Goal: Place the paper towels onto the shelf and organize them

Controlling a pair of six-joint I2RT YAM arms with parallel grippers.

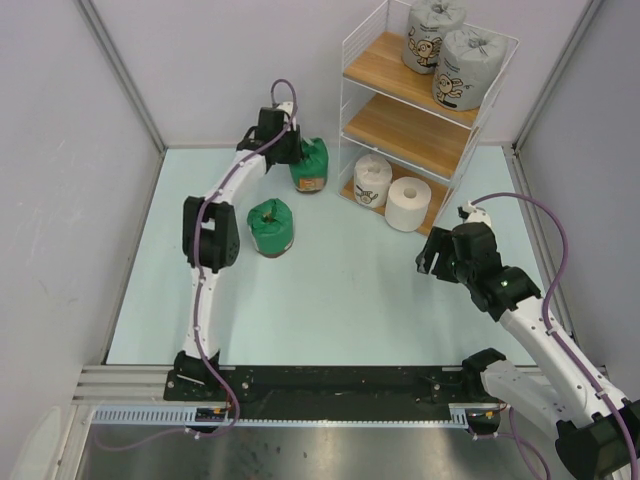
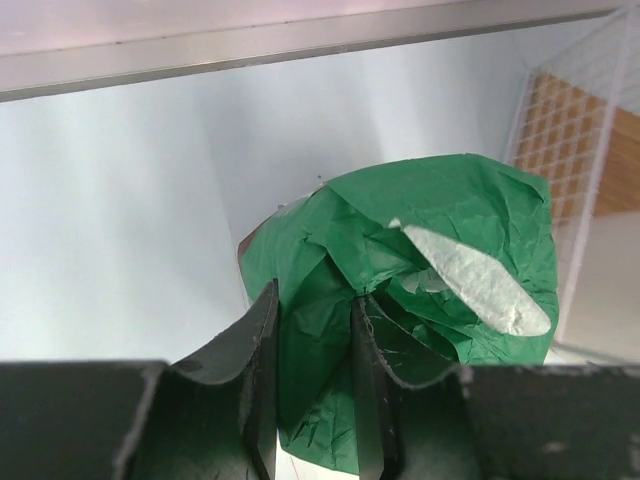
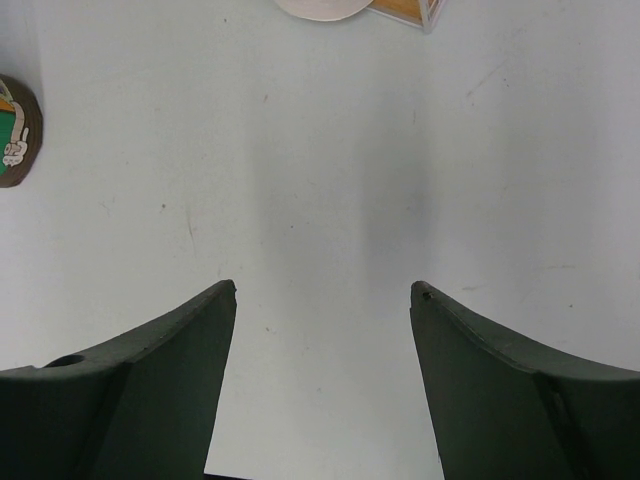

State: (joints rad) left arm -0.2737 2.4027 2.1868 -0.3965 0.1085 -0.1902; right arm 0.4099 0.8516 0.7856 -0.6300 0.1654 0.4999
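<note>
My left gripper [image 1: 292,150] is shut on the wrap of a green paper towel roll [image 1: 311,163], held tilted just left of the shelf [image 1: 395,125]. In the left wrist view the fingers [image 2: 262,340] pinch the crumpled green wrap of this roll [image 2: 420,270]. A second green roll [image 1: 271,227] stands on the table. Two grey cartoon-print rolls [image 1: 432,32] [image 1: 468,68] sit on the top board. A white-wrapped roll [image 1: 372,180] and a bare white roll [image 1: 408,203] sit on the bottom board. My right gripper [image 1: 435,262] is open and empty over the table [image 3: 322,290].
The middle shelf board holds nothing. Grey walls enclose the table on the left, back and right. The shelf's wire side [image 2: 590,150] shows close to the held roll. The right wrist view catches the bare roll's edge [image 3: 320,8] and the standing green roll's end [image 3: 15,130].
</note>
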